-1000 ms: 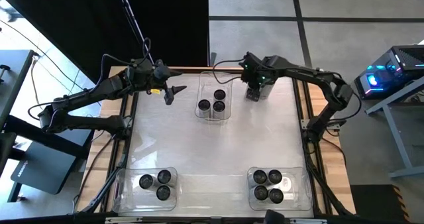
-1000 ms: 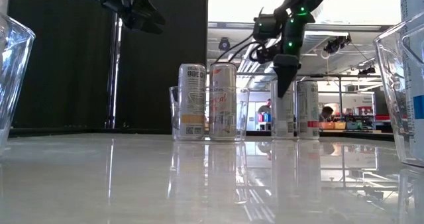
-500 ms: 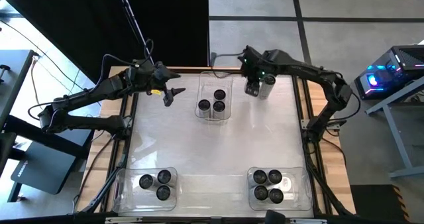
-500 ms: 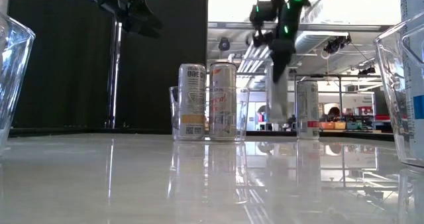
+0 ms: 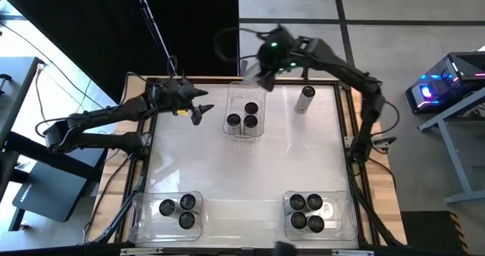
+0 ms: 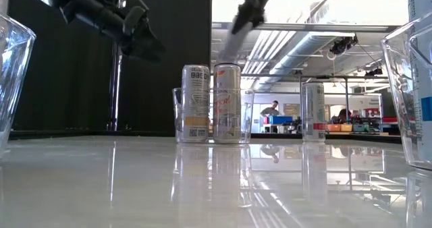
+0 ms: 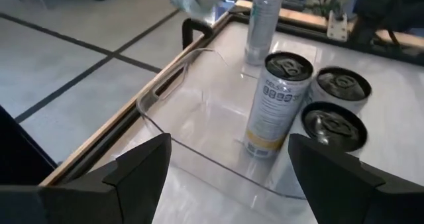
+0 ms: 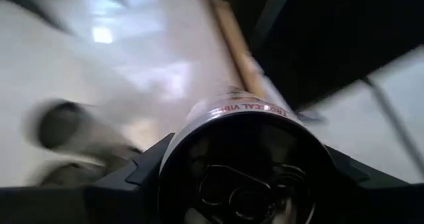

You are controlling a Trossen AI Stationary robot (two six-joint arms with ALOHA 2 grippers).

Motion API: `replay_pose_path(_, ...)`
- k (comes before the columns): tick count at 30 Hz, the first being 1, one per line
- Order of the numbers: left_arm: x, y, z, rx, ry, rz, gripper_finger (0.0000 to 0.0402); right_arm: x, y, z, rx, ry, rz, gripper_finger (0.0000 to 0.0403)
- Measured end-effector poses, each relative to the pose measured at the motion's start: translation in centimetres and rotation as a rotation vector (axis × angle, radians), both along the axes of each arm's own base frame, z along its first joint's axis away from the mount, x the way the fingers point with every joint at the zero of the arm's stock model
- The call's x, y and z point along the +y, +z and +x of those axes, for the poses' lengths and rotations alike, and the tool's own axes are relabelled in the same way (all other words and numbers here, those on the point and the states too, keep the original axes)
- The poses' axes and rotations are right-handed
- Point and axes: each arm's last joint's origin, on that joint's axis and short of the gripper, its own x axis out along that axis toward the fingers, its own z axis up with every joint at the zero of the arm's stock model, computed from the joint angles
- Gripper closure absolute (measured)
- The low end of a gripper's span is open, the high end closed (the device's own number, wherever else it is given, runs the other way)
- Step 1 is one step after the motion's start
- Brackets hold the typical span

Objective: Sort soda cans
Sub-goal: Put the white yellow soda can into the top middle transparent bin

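Above the table's far edge my right gripper (image 5: 256, 73) is shut on a soda can (image 8: 246, 159), seen as a pale streak in the low view (image 6: 229, 39). One soda can (image 5: 305, 99) stands on its base on the table at the far right. A clear bin (image 5: 230, 97) at the far middle holds three upright cans (image 5: 244, 116). My left gripper (image 5: 198, 108) hangs open to the left of this bin, nothing between its fingers (image 7: 142, 174). My right gripper pinches the soda can by its sides just below the top rim (image 8: 173, 151), between its two fingers (image 8: 129, 179). The dark top faces back toward the wrist. The fingers slant down from above. The can is lifted clear and hangs tilted below them.
Two more clear bins stand at the near edge: the left one (image 5: 140, 220) with three cans, the right one (image 5: 347, 220) with several. A wooden frame (image 5: 350, 135) runs round the white table. Bare table lies between the far bin and the near bins.
My right gripper has lifted one of the two cans at the far right clear of the table, leaving the other standing. It has carried the can up and toward the table's left, tipping it. My left gripper has sunk a little beside the far bin.
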Motion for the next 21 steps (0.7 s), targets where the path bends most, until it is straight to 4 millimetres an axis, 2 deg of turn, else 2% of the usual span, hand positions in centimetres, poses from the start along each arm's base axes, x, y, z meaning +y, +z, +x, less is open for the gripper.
replay_pose_path(4,0.0,-1.1,-0.1,-0.027,0.023,-0.032,0.0101,0.4,-1.7,3.7,-0.022,0.149,0.126,0.0165)
replay_pose_path(9,0.0,-1.8,-0.2,-0.053,0.028,-0.047,0.0101,0.6,-4.9,7.0,0.096,0.171,0.184,0.0165)
replay_pose_path(16,-0.1,-1.9,-0.2,-0.087,0.030,-0.061,0.0101,0.9,-8.1,8.4,0.180,0.156,0.239,0.0165)
replay_pose_path(21,-0.1,-1.9,-0.2,-0.072,0.012,-0.023,0.0101,0.5,-9.6,9.2,0.198,0.156,0.245,0.0165)
